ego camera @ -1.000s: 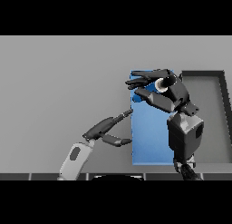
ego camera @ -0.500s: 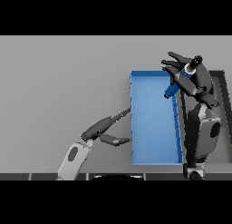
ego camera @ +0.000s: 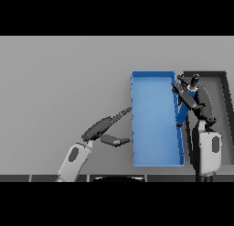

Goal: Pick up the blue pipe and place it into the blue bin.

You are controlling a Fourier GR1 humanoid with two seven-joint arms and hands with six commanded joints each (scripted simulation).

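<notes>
One short blue pipe (ego camera: 184, 111), smooth and tube-shaped, hangs tilted at the right wall of the blue bin (ego camera: 155, 161), pinched in the curled dark fingers of the right hand (ego camera: 194, 98), though from here it is hard to tell whether its lower end touches the rim or hangs just clear. Beside it, the bin is a shallow, flat-floored rectangular tray with thin upright walls, standing on the matte grey table (ego camera: 59, 83) next to a dark-rimmed tray (ego camera: 224, 78). Left of the bin, the left hand (ego camera: 107, 128) hovers with its fingers straight and thumb spread apart, holding nothing.
</notes>
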